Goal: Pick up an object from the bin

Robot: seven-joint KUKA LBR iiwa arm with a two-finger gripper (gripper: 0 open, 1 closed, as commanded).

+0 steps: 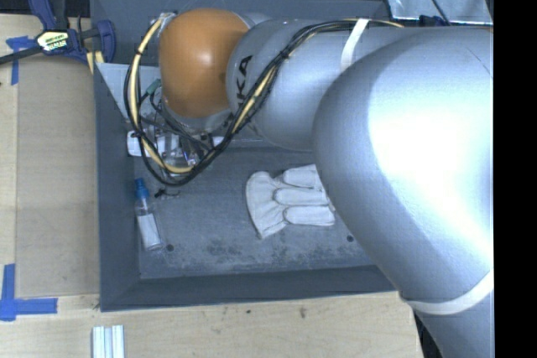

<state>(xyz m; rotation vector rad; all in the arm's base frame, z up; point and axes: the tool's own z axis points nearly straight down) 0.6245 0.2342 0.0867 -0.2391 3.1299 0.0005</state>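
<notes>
My gripper (174, 150) is low over the left part of the bin, mostly hidden under the arm's wrist. What lies directly under it is hidden. A small clear bottle with a blue cap (147, 217) lies on the bin floor just below and left of the gripper, apart from it. A white work glove (288, 202) lies flat on the floor to the gripper's lower right, partly covered by the arm.
The arm reaches in from the right and covers the bin's upper and right parts. The left wall of the bin is close to the gripper. Bare floor shows along the front between the bottle and the glove.
</notes>
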